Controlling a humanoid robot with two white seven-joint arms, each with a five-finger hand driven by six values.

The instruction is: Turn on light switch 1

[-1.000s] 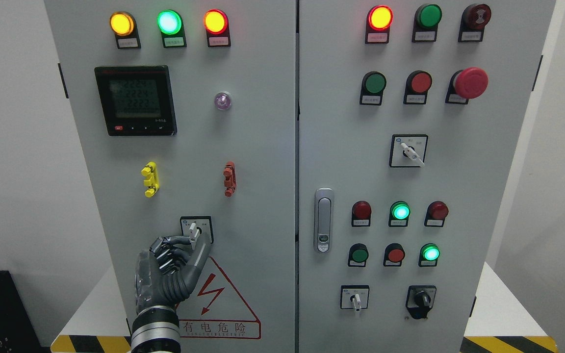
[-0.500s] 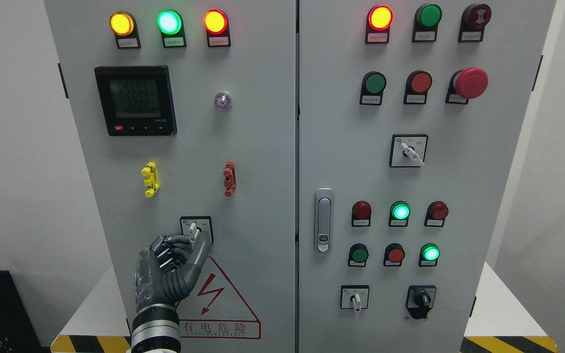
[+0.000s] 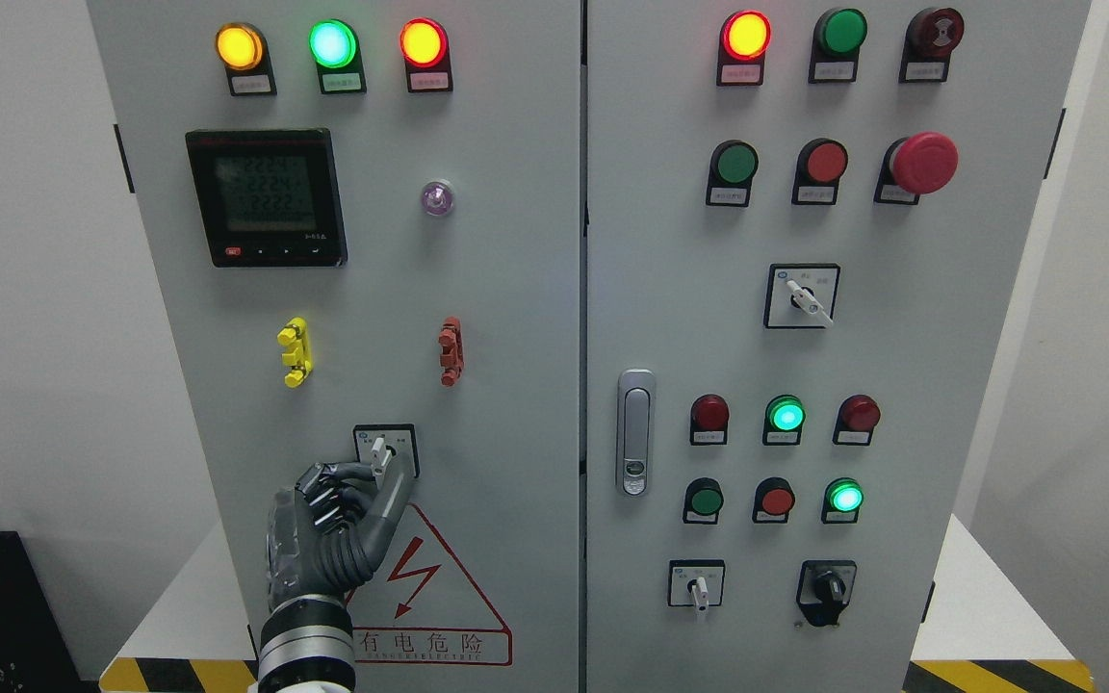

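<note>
Left hand (image 3: pixel 328 529) pinching switch lever (image 3: pixel 379 452)

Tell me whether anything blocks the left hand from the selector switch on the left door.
Nothing visible does. The left hand is already at the selector switch, its fingers touching the white lever from below and from the left. The panel above and to the right of the switch holds a red fitting, clear of the hand.

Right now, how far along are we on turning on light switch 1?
Done: the left robot hand has reached the rotary switch low on the left cabinet door. In hand: its thumb and a finger pinch the white lever from both sides. Left: the turn itself; the lever points roughly straight up, with no visible sign that it has been turned. The right robot hand is out of view.
</note>
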